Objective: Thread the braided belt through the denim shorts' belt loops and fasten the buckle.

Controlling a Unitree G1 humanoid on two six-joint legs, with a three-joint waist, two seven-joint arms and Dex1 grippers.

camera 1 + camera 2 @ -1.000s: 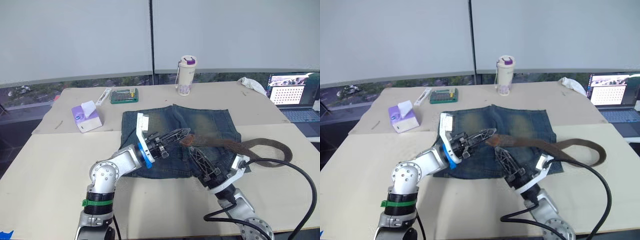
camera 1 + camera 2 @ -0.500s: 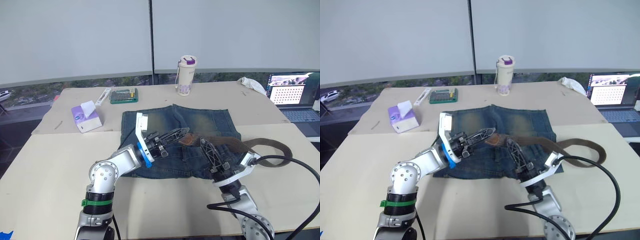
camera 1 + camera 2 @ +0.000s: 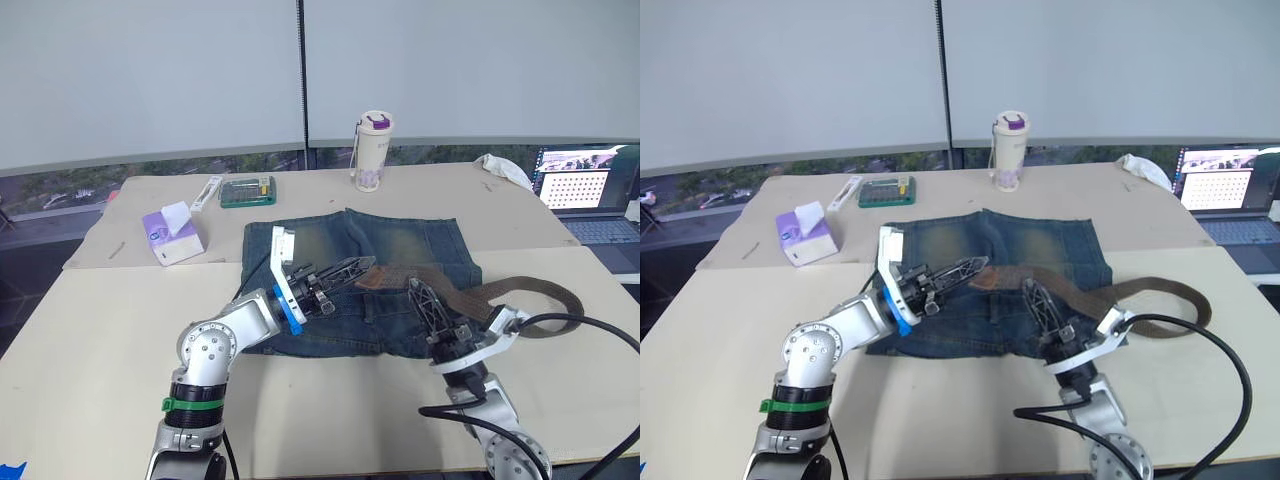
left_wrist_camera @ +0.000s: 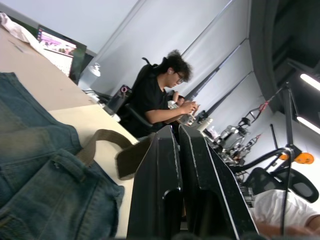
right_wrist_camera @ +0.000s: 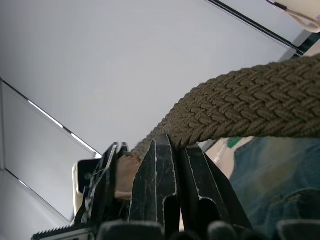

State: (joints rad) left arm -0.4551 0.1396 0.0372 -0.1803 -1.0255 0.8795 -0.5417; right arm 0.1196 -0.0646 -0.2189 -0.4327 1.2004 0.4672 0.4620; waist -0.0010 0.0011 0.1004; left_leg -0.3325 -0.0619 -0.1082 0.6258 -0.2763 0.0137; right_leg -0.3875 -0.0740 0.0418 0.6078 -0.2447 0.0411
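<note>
While the left gripper [image 3: 362, 268] holds its 2 black fingers pressed together on the tan leather tip of the long, dark brown braided belt [image 3: 530, 292], pinning that end over the waistband of the faded blue denim shorts [image 3: 400, 245], the right gripper [image 3: 419, 292] stands just beside it, toward the robot's right, with its fingers narrowed to almost nothing under the strap; whether they truly pinch the weave I cannot tell, though the right wrist view shows the braid [image 5: 235, 112] resting across their tips. From the 2 grippers the belt runs away to the right, leaves the edge of the shorts and curls into a loose loop on the pale tabletop [image 3: 100, 330]. Beyond the shorts, well apart, stand a cream bottle with a purple lid [image 3: 373, 150], a purple tissue box [image 3: 172, 233] and a green case [image 3: 248, 191]. As a judgement, the task is barely begun: most of the belt lies outside the shorts, no belt loops can be made out with the strap through them, the buckle is too small to pick out, and all of the fastening remains.
</note>
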